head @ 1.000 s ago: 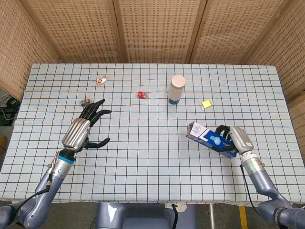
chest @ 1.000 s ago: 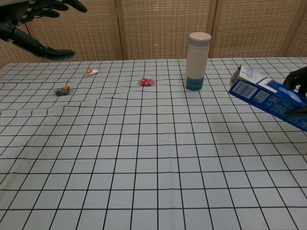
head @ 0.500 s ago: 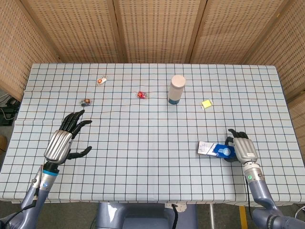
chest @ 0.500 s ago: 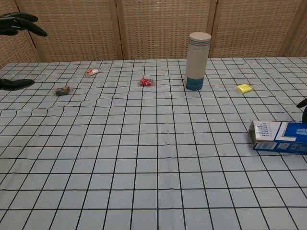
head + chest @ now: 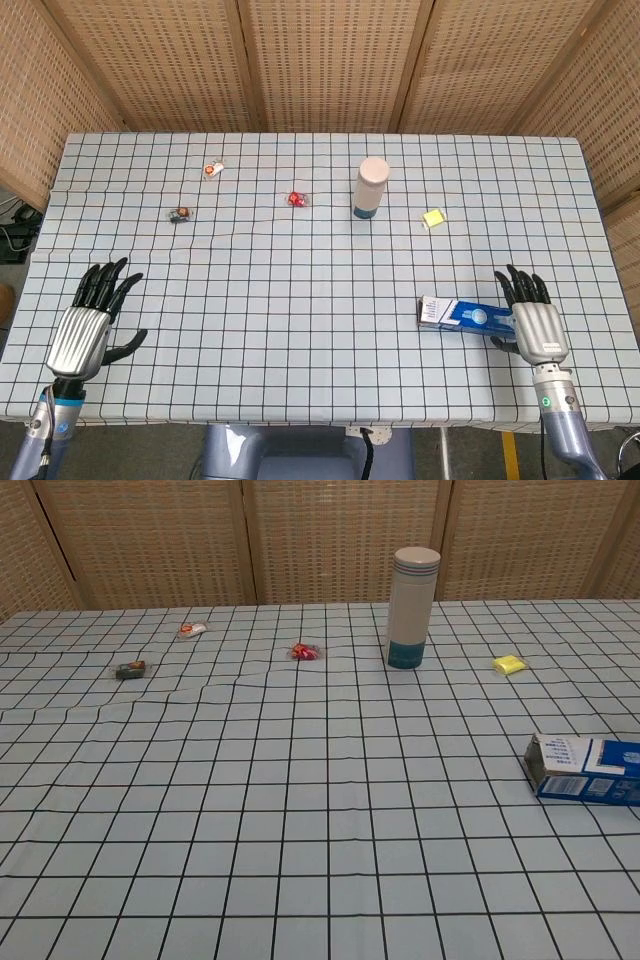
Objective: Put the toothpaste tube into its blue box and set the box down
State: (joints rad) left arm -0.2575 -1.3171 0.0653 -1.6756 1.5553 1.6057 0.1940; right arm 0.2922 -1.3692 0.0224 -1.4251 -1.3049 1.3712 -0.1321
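The blue toothpaste box (image 5: pixel 465 314) lies flat on the checked tablecloth at the front right; in the chest view the box (image 5: pixel 585 769) shows at the right edge. No toothpaste tube shows outside the box. My right hand (image 5: pixel 532 319) lies just right of the box with fingers spread and holds nothing; whether it touches the box's end I cannot tell. My left hand (image 5: pixel 88 326) hovers at the front left corner, fingers spread and empty. Neither hand appears in the chest view.
A white bottle with a blue base (image 5: pixel 370 187) stands at the back centre. A yellow block (image 5: pixel 433 217) lies to its right. Small wrapped sweets (image 5: pixel 297 199) (image 5: pixel 213 168) (image 5: pixel 180 214) are scattered at the back left. Wicker screens stand behind the table.
The box came down from a tilted hold to lying flat. My right hand let go of it and drew back to the right. My left hand pulled back toward the front left corner.
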